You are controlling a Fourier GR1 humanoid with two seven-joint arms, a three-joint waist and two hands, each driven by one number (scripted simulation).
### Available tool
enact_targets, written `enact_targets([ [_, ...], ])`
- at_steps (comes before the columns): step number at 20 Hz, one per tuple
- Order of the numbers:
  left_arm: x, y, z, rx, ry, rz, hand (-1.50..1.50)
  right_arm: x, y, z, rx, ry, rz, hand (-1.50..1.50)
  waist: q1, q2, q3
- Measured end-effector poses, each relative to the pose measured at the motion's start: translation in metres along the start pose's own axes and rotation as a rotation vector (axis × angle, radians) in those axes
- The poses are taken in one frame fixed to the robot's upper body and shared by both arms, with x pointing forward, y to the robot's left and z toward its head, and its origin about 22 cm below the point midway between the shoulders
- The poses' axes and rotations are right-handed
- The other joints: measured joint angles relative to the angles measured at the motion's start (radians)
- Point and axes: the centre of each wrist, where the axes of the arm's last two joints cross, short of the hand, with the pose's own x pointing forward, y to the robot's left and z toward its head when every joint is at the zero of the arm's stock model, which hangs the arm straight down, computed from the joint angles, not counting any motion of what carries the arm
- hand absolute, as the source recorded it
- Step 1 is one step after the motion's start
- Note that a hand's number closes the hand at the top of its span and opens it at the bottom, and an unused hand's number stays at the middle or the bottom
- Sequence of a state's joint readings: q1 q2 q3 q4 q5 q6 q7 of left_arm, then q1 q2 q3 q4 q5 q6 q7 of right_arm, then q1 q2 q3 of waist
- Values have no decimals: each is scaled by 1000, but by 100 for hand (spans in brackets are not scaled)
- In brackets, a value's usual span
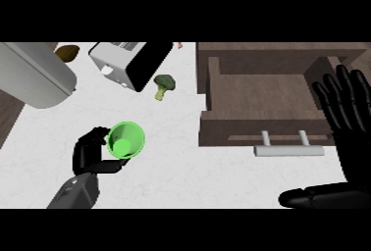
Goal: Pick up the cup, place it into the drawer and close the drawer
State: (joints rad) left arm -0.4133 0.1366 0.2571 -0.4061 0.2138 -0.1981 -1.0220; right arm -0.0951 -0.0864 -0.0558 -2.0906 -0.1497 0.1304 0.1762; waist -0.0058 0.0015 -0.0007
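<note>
**Cup in Left Hand, Drawer Open**

At the lower left of the white counter (181, 166), the left hand (94, 154) is curled round a green cup (125, 140). The cup is tilted so that its open mouth faces the camera; its inside and round base are visible. The black fingers wrap its left side and underside. The grey left forearm (76, 193) enters from the lower edge of the view.

To the right of the cup, well apart from it, stands the dark brown wooden drawer (217, 130). The drawer is pulled open. Its interior shows as a bare brown floor enclosed by raised walls. A pale grey bar handle (287, 150) is mounted on its front face, on two short posts.

At the right edge of the view, the right hand (348, 117) rests open, fingers straight and pointing up. It holds nothing. It overlaps the drawer's right side in the view; contact cannot be determined. The thumb lies low, near the bottom right.

Along the back of the counter:
- a piece of broccoli (164, 85) lies between the cup and the drawer, nearer the rear;
- a black and white toaster (127, 61) stands just left of the broccoli;
- a large grey rounded object (36, 78) occupies the upper left corner;
- a small brown item (67, 52) sits behind it; its identity cannot be determined.
</note>
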Motion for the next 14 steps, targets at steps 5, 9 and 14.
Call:
enact_targets([
  [5,9,0,-6,-20,-56,14,150,4,-2,1,-3,4,-5,-150,6,-3,1],
  [9,22,-5,-20,-77,-108,48,150,5,0,4,-8,10,-1,-150,11,-5,1],
  [14,47,-37,-45,-202,-152,79,150,1,-4,4,-22,18,0,-150,15,-7,2],
])
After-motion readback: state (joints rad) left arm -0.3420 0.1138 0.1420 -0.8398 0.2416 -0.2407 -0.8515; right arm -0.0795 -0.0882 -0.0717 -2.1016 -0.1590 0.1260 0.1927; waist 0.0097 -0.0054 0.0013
